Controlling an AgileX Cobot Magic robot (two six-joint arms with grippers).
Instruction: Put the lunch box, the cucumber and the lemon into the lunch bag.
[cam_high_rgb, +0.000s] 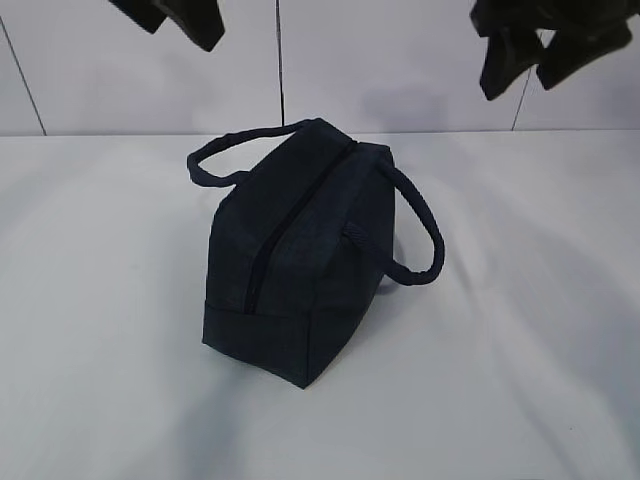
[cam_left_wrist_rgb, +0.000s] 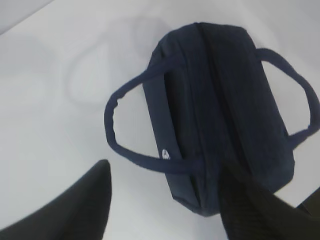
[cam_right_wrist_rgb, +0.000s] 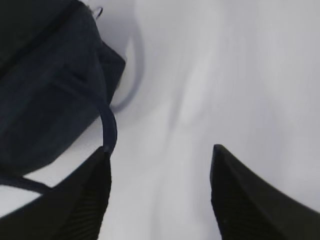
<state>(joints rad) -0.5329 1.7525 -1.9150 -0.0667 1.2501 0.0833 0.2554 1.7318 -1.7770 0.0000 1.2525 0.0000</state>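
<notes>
Exterior view: lunch bag (cam_high_rgb: 300, 260) zipped, soft fabric, likely light; grasp handle (cam_high_rgb: 420, 230) at 3 o'clock; left gripper (cam_left_wrist_rgb: 165, 200) and right gripper (cam_right_wrist_rgb: 160, 195) both spread, empty

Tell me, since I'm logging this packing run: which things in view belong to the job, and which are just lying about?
Belongs to the job:
- lunch bag, zipped shut, standing on the table
- left gripper and right gripper, jaws open, holding nothing

Just lying about:
- nothing else shows; no lunch box, cucumber or lemon is in view
</notes>
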